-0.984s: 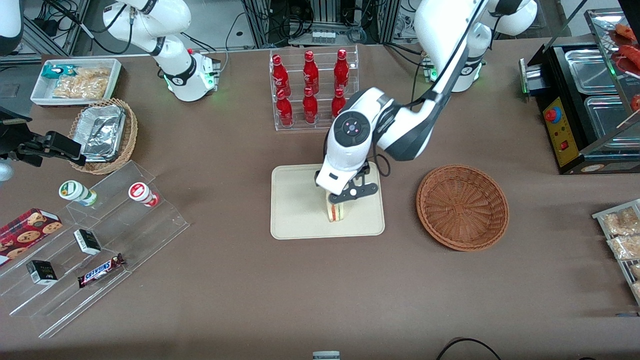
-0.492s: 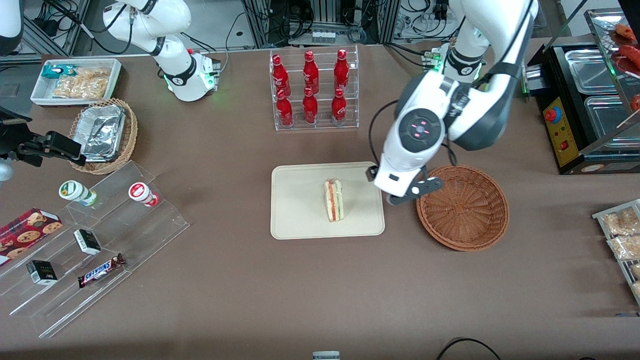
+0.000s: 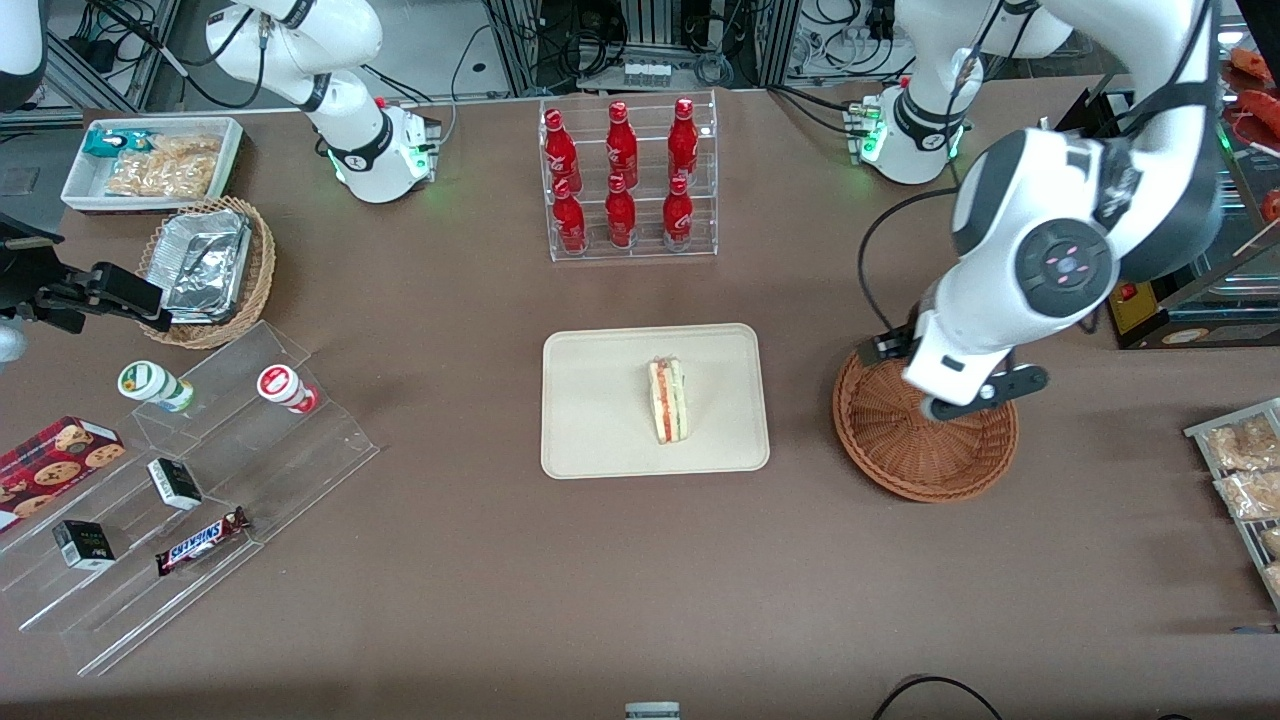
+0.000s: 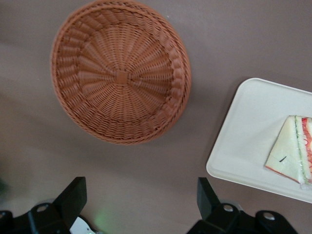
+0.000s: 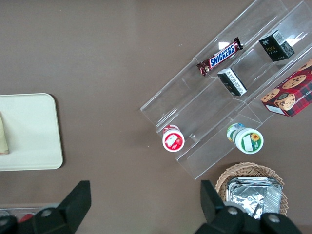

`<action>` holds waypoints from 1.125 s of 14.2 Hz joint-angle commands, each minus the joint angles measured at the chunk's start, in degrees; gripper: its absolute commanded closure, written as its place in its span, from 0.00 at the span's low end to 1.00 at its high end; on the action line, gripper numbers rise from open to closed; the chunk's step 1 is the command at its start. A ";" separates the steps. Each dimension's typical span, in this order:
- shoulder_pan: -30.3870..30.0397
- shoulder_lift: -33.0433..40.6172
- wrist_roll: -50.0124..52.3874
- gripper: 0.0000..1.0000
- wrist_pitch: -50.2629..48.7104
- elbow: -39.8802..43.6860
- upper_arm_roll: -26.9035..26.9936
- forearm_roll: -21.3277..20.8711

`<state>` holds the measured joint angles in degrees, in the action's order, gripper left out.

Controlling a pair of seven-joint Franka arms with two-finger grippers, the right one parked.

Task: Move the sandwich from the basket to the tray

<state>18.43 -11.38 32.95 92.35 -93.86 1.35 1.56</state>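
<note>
The basket point(image 3: 925, 440) sits mid-bench, toward the working arm's end, and looks empty in the wrist view point(image 4: 121, 78). The gripper point(image 3: 975, 395) hangs above it, fingers point(image 4: 73, 197) spread wide apart and holding nothing. Beside the basket, also mid-bench, the tray point(image 3: 600, 440) carries the sandwich point(image 3: 667, 400), which lies inside the rim with its filling edge showing; whether it rests flat or on edge is hard to tell. The placing step appears done and the arm seems to be clearing away. The next move probably calls only for parking the arm clear of both, not disturbing the tray.
</note>
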 commanded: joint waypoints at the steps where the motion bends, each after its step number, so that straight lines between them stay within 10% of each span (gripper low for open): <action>1: -2.52 6.44 -4.55 0.00 0.02 -5.71 -0.64 -1.03; 8: -21.76 13.22 -24.75 0.00 -7.78 -6.09 -12.23 -0.94; 16: -24.94 14.19 -34.01 0.00 -12.11 1.12 -12.16 -1.03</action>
<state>-5.64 2.49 0.09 81.32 -94.71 -10.25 1.08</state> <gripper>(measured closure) 0.000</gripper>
